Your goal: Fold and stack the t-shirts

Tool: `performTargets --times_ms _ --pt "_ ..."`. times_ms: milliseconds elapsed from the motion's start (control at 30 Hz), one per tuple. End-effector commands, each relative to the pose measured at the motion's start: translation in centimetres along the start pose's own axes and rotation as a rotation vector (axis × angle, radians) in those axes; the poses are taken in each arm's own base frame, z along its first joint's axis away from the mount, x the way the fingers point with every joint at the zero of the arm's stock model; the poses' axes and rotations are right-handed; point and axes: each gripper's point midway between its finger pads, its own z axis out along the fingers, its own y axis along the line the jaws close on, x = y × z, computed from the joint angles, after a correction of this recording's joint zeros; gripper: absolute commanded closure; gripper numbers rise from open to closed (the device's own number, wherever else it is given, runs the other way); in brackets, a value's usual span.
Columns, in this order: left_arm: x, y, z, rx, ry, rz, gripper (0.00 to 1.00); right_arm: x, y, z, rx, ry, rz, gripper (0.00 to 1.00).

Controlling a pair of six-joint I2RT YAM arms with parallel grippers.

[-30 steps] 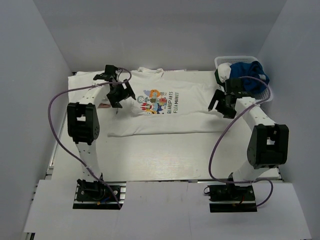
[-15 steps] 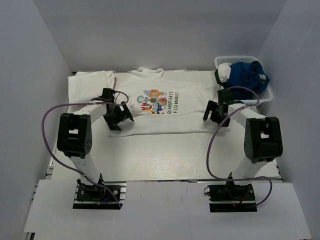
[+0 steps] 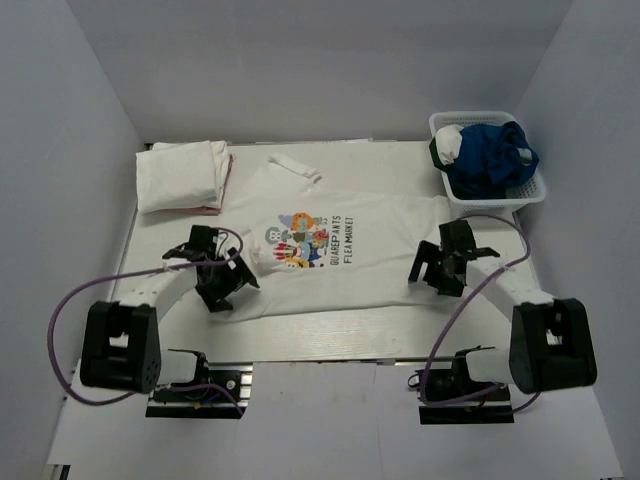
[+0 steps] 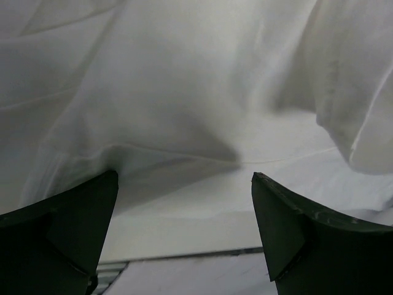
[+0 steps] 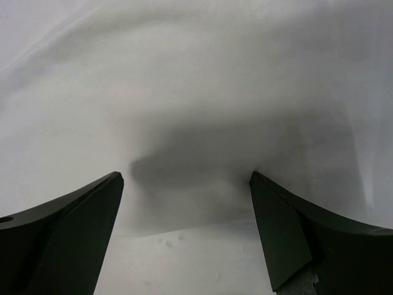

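Printed t-shirt (image 3: 345, 283) looks limp, light; left gripper (image 3: 222, 288) (8 o'clock), right gripper (image 3: 437, 272) (4 o'clock) splayed, empty; pinch hem corners.

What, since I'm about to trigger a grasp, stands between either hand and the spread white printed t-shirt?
Nothing visible does. The open left hand and open right hand sit at the near edge of the white cartoon-printed t-shirt, only cloth ahead.

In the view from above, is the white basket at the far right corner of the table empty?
No, the basket holds a crumpled blue cloth and a white piece at its left end.
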Motion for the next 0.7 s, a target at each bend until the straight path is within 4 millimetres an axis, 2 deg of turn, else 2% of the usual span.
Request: performTargets --times_ms 0,33,67,100,167,267,400,467,667 --pt "6.1 3.7 -1.9 -0.108 0.154 -0.109 0.0 7.9 -0.1 -1.9 -0.044 0.237 0.044 0.1" --pt "6.0 2.6 -3.1 -0.037 0.125 -0.096 0.0 7.5 0.5 -2.8 -0.085 0.187 0.032 0.1" --pt "5.0 1.4 -4.3 0.006 0.081 -0.082 0.0 7.7 1.1 -3.4 -0.113 0.186 0.012 0.1" --pt "4.9 1.0 -5.1 0.02 0.067 -0.086 0.0 7.2 1.4 -4.0 -0.121 0.166 0.007 0.1" --pt "3.1 -1.1 -7.3 0.094 -0.01 -0.033 0.0 5.2 2.4 -5.3 -0.163 0.069 -0.014 0.1" --pt "2.4 -4.1 -8.5 0.22 -0.012 0.051 0.0 3.5 3.5 -5.9 -0.195 0.017 -0.012 0.1" --pt "2.0 -5.7 -6.4 0.256 0.043 0.089 0.0 1.0 5.2 -5.7 -0.242 -0.035 0.002 0.1" --pt "2.5 -6.3 -5.4 0.271 0.081 0.115 0.0 0.2 5.7 -5.7 -0.25 -0.049 0.006 0.1" --pt "1.5 -8.0 -3.0 0.241 0.105 0.18 0.0 -1.4 6.2 -5.6 -0.242 -0.068 0.01 0.1"
